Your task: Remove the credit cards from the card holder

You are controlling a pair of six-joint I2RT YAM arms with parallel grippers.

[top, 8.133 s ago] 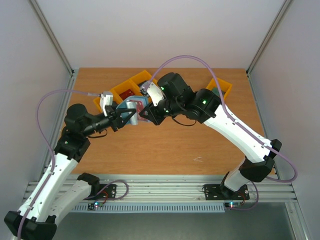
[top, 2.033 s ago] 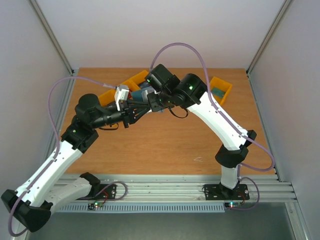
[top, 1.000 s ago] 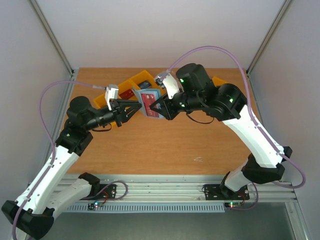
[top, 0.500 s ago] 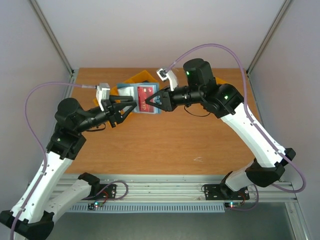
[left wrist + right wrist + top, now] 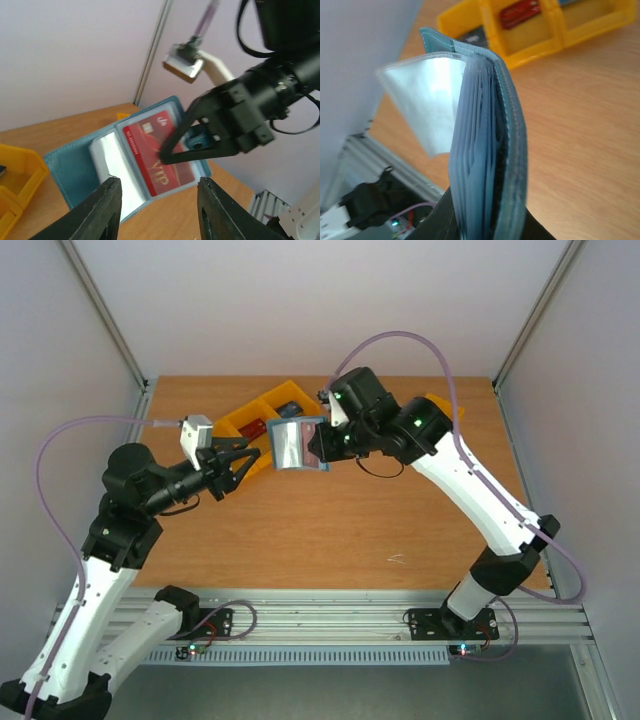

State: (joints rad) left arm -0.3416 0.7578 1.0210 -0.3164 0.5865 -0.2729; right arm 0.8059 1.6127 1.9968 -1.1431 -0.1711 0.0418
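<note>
Left wrist view: the card holder [image 5: 75,167] hangs open in mid-air, pinched at one edge by the right gripper [image 5: 316,445], with a red credit card [image 5: 160,157] showing in its pocket. The left gripper [image 5: 243,458] gapes partway, empty, just short of it. I reckon it could nip the clear sleeve [image 5: 112,170] instead, or tug the card holder loose.

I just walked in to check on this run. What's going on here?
The right end effector holds the card holder open in the air above the table. One red card sits in an inner pocket. The left end effector is open and empty, facing the card holder from just short of it.
</note>
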